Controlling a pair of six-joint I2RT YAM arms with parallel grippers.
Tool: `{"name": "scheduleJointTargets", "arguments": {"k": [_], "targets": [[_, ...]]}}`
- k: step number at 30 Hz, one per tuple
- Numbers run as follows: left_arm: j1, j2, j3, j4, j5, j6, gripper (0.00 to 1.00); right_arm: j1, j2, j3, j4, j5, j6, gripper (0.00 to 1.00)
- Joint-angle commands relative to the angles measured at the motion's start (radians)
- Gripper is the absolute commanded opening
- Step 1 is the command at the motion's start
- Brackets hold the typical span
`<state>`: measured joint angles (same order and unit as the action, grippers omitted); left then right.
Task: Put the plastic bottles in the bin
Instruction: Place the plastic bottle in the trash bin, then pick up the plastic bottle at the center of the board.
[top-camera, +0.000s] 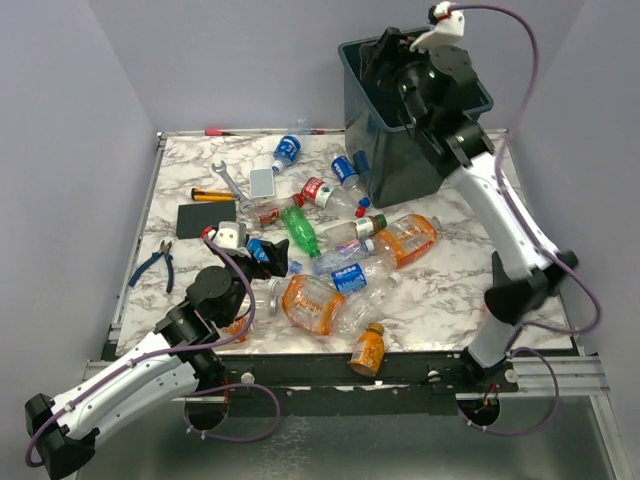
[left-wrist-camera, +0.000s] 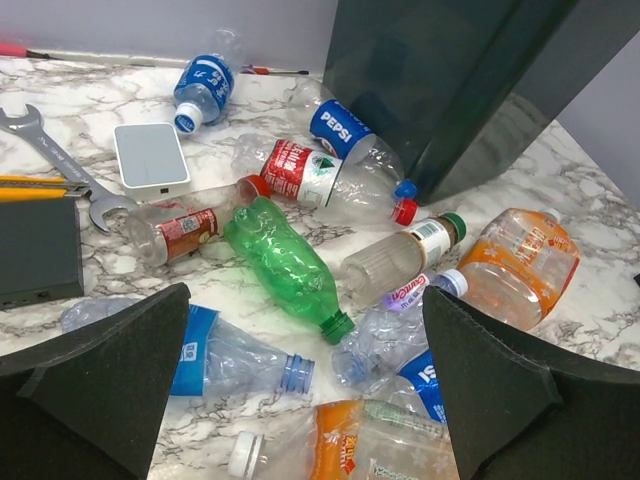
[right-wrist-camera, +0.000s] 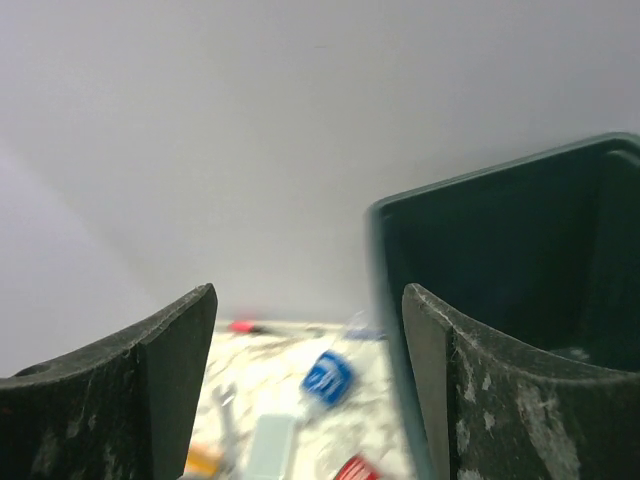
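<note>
Worktop (top-camera: 440, 300): marbled, carries everything.

Bin (top-camera: 392, 168): upright at far-R corner, dark grey-green. Inside too dark to tell contents.

R arm reaches up over the bin. R hand (right-wrist-camera: 309, 292) is above bin at its L rim, fingers apart, nothing betw. them.

L arm is low at near-L. L hand (left-wrist-camera: 305, 295) is spread wide and empty, hovering over the heap of plastic bottles mid-worktop.

Plastic bottles: every one visible lies on the worktop, outside the bin.
- crushed orange bottle (top-camera: 312, 303): front-centre, biggest of the lot.
- second orange bottle (left-wrist-camera: 520, 265): R of heap, near bin's front.
- green bottle (left-wrist-camera: 285, 265): mid-heap, cap toward near edge.
- Pepsi bottle (left-wrist-camera: 345, 135): on its side just beside bin's L wall.
- red-label bottle (left-wrist-camera: 310, 175): alongside the Pepsi bottle, red cap toward bin.
- blue-label bottle (left-wrist-camera: 200, 85): alone near far edge.
- small orange bottle (top-camera: 367, 350): at the very front edge, apart from heap.

Other items, all L half:
- dark slab (top-camera: 205, 218): flat.
- light grey slab (left-wrist-camera: 150, 157): betw. wrench and bottles.
- wrench (left-wrist-camera: 50, 150): flat, just beside light grey slab.
- pliers (top-camera: 155, 265): blue grips, at L edge.
</note>
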<state>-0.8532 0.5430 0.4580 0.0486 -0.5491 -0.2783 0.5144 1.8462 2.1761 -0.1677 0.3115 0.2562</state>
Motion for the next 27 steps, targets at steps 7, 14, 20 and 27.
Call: {"name": "scheduleJointTargets", "arguments": {"k": [7, 14, 20, 27], "targets": [[-0.004, -0.009, 0.014, -0.039, -0.031, -0.04, 0.99, 0.143, -0.778, -0.908, 0.104, -0.416, 0.173, 0.78], [-0.004, -0.006, 0.038, -0.036, 0.183, 0.0, 0.99, 0.144, -1.119, -1.397, -0.038, -0.376, 0.335, 0.77], [-0.01, 0.169, 0.118, -0.13, 0.572, -0.042, 0.99, 0.144, -1.327, -1.658, -0.21, -0.183, 0.582, 0.76], [-0.248, 0.39, 0.3, -0.362, 0.414, 0.002, 0.99, 0.145, -1.503, -1.74, -0.401, 0.051, 0.744, 0.77]]}}
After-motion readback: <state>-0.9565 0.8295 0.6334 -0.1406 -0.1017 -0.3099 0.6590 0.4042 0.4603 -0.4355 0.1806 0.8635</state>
